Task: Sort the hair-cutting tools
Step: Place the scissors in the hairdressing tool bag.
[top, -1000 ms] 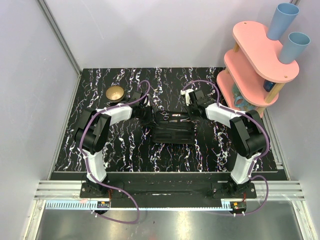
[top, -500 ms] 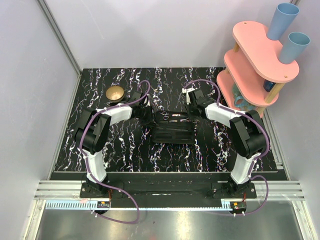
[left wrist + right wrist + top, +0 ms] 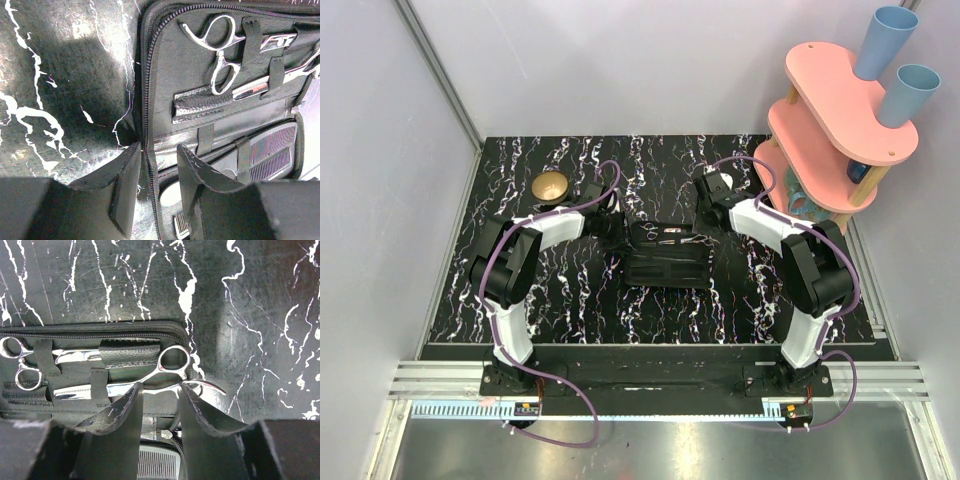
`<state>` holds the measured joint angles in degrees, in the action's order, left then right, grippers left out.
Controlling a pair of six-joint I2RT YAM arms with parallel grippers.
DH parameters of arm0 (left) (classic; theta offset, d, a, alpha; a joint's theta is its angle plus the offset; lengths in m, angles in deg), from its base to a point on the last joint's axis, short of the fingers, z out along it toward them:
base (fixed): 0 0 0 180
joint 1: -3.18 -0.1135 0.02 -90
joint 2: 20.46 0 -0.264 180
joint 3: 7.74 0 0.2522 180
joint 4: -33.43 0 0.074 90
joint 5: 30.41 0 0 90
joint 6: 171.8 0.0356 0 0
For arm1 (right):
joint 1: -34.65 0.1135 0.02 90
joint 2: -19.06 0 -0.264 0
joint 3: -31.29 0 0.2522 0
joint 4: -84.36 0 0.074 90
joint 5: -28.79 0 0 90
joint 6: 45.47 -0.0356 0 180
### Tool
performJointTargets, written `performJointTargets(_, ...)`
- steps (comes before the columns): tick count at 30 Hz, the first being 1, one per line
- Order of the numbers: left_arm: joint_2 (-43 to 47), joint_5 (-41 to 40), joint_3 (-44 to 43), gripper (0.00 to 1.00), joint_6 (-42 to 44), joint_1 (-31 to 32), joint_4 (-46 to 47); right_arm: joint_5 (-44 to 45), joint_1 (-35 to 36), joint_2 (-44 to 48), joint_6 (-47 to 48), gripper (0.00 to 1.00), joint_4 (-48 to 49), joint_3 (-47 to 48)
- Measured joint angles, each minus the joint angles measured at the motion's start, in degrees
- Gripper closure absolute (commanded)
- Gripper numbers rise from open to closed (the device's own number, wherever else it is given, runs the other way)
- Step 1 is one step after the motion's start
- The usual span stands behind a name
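Observation:
The black case (image 3: 665, 268) lies open mid-table. Two silvery scissors (image 3: 670, 237) sit under its straps. In the right wrist view one pair (image 3: 155, 371) lies with its ring handle at the case's right end, and another pair (image 3: 75, 355) is strapped further left. My right gripper (image 3: 160, 386) is open just above that handle, holding nothing. In the left wrist view my left gripper (image 3: 159, 147) is open astride the case's zipped left edge (image 3: 146, 100): one finger is outside, one inside. Scissors (image 3: 218, 55) lie beyond it.
A brass bowl (image 3: 550, 185) stands at the back left. A pink tiered shelf (image 3: 830, 130) with blue cups (image 3: 885, 40) fills the back right corner. A comb (image 3: 270, 150) is tucked in the case's lower half. Walls close in the table's left and back.
My right gripper has opened and stayed over the case's right end, leaving the scissors in the case. The left arm has not moved.

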<state>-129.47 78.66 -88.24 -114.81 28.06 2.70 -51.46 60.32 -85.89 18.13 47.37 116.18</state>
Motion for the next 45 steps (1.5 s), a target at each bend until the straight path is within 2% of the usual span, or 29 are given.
performJointTargets(9,0.0,0.0,0.0,0.60,0.0,0.0,0.0,1.9,0.3,-2.1,-5.2,0.64,0.7,0.0)
performJointTargets(23,0.0,0.0,0.0,0.60,0.0,0.0,0.0,3.4,0.9,-5.1,-2.6,0.71,5.4,0.0)
performJointTargets(35,0.0,0.0,0.0,0.61,0.0,0.0,0.0,5.3,1.2,-5.8,-4.1,0.94,4.2,0.9)
performJointTargets(45,-0.1,1.0,0.0,0.62,0.0,0.0,0.1,8.1,2.1,-6.2,-7.5,1.00,3.0,1.6)
